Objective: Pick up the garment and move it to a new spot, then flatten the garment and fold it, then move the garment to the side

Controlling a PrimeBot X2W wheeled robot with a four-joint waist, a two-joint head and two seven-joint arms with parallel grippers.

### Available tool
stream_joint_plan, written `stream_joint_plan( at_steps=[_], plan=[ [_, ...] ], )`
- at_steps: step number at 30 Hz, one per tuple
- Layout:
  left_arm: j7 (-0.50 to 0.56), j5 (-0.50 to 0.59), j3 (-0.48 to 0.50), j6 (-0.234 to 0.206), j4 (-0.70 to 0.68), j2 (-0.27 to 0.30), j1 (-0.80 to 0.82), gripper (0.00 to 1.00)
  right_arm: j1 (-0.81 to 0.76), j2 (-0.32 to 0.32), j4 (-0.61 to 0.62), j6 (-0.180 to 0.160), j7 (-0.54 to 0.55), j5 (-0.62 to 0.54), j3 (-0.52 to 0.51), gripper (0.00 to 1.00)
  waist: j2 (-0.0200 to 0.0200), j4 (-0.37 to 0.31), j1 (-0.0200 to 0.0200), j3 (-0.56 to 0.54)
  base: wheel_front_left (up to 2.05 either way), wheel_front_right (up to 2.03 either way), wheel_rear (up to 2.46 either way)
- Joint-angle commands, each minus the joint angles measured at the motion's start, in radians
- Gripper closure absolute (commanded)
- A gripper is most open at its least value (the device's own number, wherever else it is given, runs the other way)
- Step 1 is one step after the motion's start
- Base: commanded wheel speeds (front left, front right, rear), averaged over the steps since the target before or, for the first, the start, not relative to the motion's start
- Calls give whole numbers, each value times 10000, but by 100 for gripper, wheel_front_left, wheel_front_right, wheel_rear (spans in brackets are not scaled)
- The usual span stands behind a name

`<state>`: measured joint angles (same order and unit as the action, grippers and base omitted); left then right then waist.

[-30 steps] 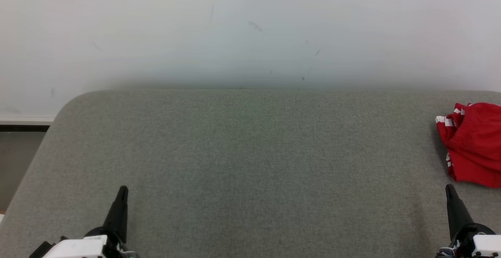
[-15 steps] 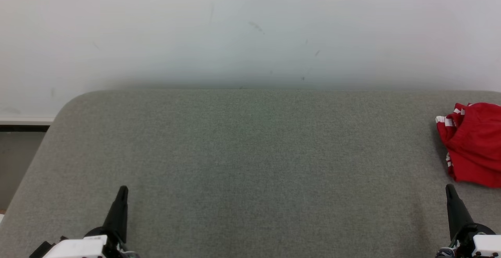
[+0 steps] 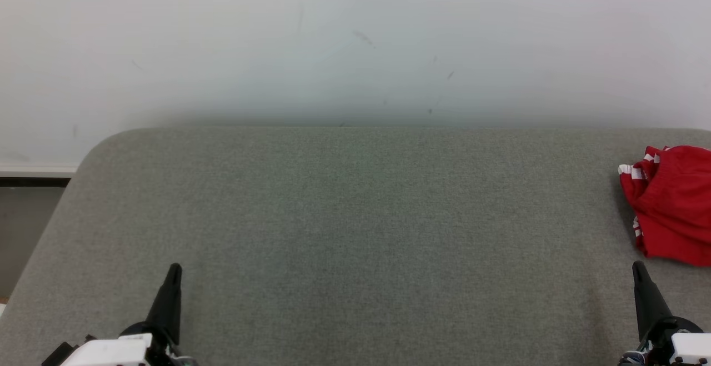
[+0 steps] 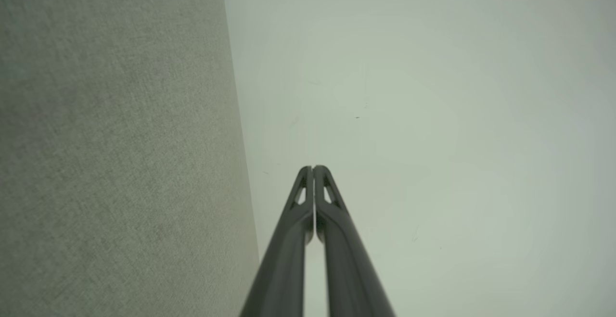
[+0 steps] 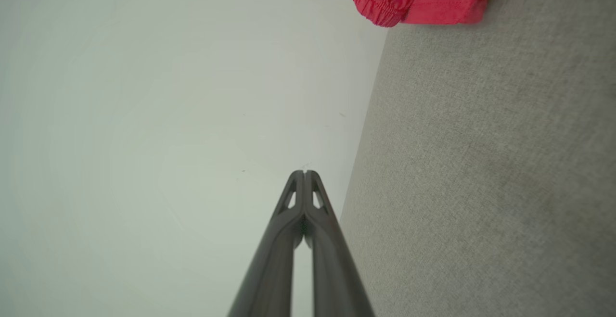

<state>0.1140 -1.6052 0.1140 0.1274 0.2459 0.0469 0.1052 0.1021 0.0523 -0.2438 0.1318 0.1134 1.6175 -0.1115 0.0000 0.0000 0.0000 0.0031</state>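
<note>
Garment (image 3: 672,205): red with white striped trim; crumpled in a loose heap, not flattened and not folded; lies on the worktop at its far right side, cut off by the right edge of the head view; a gathered, elasticated hem shows at the top of the right wrist view

Right end effector (image 3: 639,266): nearest to the garment, just short of the heap's near edge and apart from it; closed tight, the two dark fingers (image 5: 288,230) pressed together along their tips; holds nothing; points away from the robot over the worktop's near right part

Left end effector (image 3: 174,269): well apart from the garment, at the near left of the worktop; likewise narrow to the point of closed, tips meeting in the left wrist view; holds nothing; points the same way as the right one

Worktop (image 3: 355,232): covered in grey woven fabric; rounded far left corner; its far edge runs along the wall

Wall (image 3: 355,38): pale, plain, with a few faint dark scuffs; rises directly behind the worktop
</note>
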Motion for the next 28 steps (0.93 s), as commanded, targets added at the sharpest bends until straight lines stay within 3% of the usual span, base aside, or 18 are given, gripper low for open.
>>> stream_joint_plan(
  at_steps=[1,28],
  plan=[
    [37,-142,13,64,-3,63,78,100,123,-18,-22,-21,28,-70,-50,100,0,0,0,0,0,0,0],
    [36,-143,13,64,-4,63,78,100,124,-18,-23,-21,37,-80,-57,100,0,0,0,0,0,0,0]
  ],
)
